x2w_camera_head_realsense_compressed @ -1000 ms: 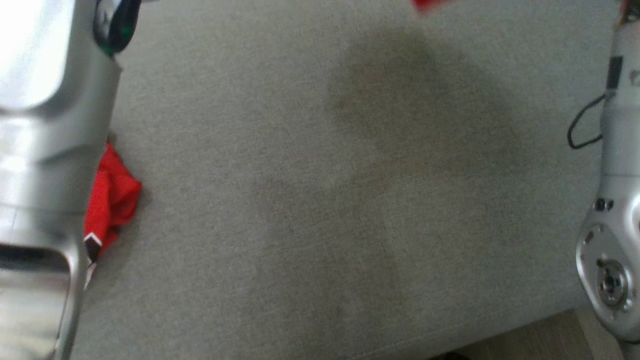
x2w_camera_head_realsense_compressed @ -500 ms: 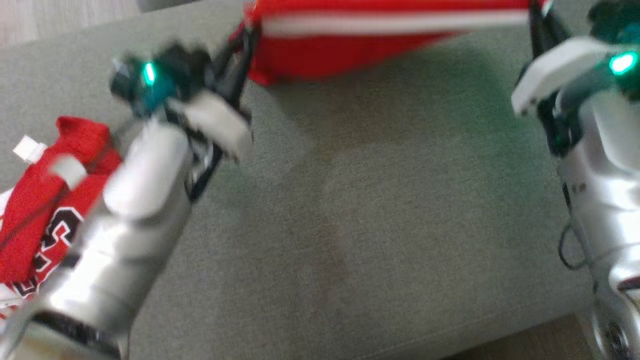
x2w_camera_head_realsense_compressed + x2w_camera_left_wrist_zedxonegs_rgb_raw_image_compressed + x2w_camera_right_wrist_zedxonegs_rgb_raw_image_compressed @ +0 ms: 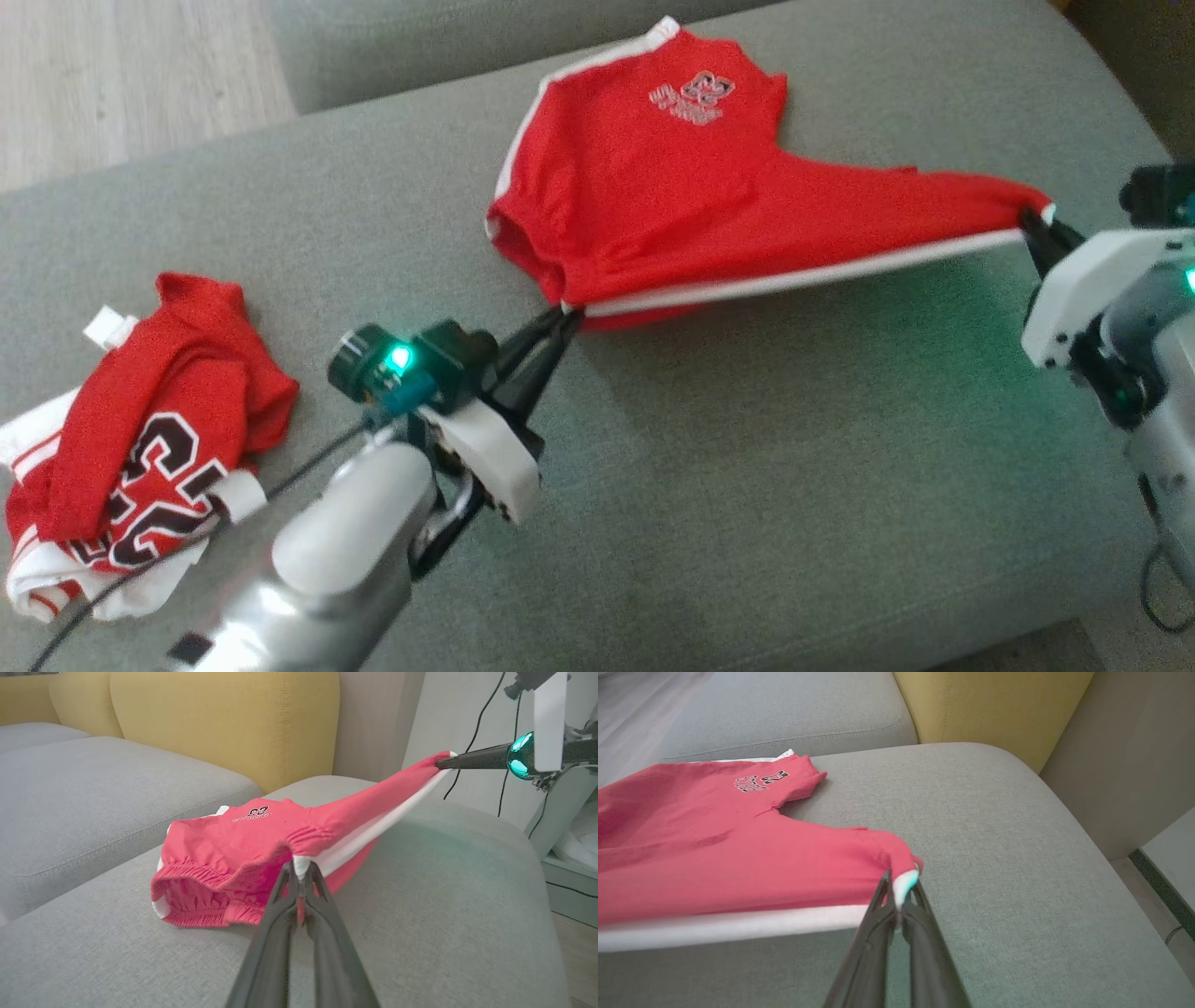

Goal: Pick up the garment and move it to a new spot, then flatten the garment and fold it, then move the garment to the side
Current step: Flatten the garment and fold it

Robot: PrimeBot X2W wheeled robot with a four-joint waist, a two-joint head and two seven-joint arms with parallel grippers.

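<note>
Red shorts with white side stripes hang stretched over the grey sofa cushion. My left gripper is shut on the waistband corner, and my right gripper is shut on the leg hem corner. The white stripe edge is pulled taut between them, lifted off the cushion, while the far part of the shorts rests on it. The left wrist view shows the shorts pinched at my left gripper; the right wrist view shows the shorts pinched at my right gripper.
A crumpled red and white jersey with black numbers lies at the left of the cushion. A second grey cushion and yellow back pillows stand behind. Wooden floor lies beyond the sofa. Cables hang on the right.
The head camera has tilted up, bringing the shorts and jersey fully into view. Both grippers keep hold of the shorts, still stretched between them.
</note>
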